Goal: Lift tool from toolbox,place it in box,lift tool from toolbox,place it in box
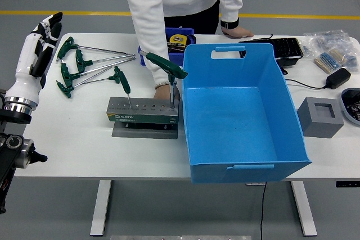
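Observation:
A grey tool holder stands on the table, left of a large empty blue box. Two green T-handle tools stand in it: a small one at its left and a large one at its right. Several more green T-handle tools lie on the table at the back left. My left hand is raised at the table's left edge, fingers extended and holding nothing. A person's hand rests behind the holder at the large tool's shaft. My right hand is out of view.
A small blue bin stands behind the holder. A grey foam block, a black adapter, a black tray and plastic bags lie at the right. The person's other hand rests on the table at the back.

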Robot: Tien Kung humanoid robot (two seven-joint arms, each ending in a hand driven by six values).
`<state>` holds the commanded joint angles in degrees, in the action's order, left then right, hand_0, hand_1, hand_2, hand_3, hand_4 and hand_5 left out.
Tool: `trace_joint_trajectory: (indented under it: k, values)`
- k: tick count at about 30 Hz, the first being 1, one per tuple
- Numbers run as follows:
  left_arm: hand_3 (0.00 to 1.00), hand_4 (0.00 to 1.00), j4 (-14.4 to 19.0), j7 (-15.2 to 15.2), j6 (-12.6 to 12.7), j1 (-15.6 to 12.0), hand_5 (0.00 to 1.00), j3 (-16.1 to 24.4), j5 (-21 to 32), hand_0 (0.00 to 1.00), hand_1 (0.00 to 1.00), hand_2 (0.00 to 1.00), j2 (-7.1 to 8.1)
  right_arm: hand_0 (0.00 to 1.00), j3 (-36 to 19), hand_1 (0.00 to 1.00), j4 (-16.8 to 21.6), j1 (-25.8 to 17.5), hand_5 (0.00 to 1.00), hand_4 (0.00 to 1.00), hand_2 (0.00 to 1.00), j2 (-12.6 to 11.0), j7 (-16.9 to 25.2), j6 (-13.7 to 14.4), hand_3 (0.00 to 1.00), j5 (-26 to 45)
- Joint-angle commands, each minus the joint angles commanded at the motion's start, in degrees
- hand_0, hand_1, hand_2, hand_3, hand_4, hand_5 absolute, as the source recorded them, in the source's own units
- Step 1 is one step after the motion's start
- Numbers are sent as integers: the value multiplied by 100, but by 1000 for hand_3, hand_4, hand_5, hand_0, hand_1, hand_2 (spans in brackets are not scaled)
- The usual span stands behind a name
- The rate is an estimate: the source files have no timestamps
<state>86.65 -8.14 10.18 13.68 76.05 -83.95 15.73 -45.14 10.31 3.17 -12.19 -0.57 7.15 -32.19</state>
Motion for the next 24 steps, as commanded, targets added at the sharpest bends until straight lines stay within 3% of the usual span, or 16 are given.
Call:
trace_joint_trajectory:
  k: [1, 2, 7, 8, 11, 16, 19, 24]
  values:
    - [940, 998, 82, 40, -43, 156, 954, -153, -261, 960, 993, 998, 53, 792, -8, 753, 0, 5, 835, 974, 766, 1, 2, -1, 732, -10]
    - [964, 998, 122, 68, -72, 280, 856, -280, -484, 998, 998, 998, 86, 792, -20, 751, 0, 6, 836, 973, 766, 3, 2, 0, 731, -24]
    - [964, 998, 171, 287, -445, 999, 856, -1134, -1645, 998, 998, 998, 280, 792, -136, 751, 0, 19, 836, 973, 766, 27, -3, -6, 731, -144]
    - [981, 998, 154, 314, -516, 1126, 801, -1301, -1906, 998, 998, 998, 297, 792, -138, 752, 0, 20, 835, 973, 766, 30, -4, -8, 731, -149]
    - [981, 998, 71, 452, -871, 1459, 801, -1686, -2688, 998, 998, 998, 292, 792, -168, 752, 0, 13, 835, 973, 766, 33, -16, -7, 731, -210]
    - [998, 998, 13, 692, -1351, 1743, 797, -1994, -3843, 998, 998, 998, 176, 792, -213, 752, 0, -20, 836, 972, 766, 8, -47, 10, 730, -304]
    - [998, 998, -186, 785, -1412, 1905, 797, -2155, -4543, 998, 998, 998, 26, 792, -208, 752, 0, -34, 836, 972, 766, 3, -59, 17, 730, -307]
    - [991, 998, -635, 898, -1426, 2116, 801, -2263, -4605, 998, 998, 998, -211, 792, -187, 752, 0, -10, 836, 971, 765, 6, -41, 2, 731, -313]
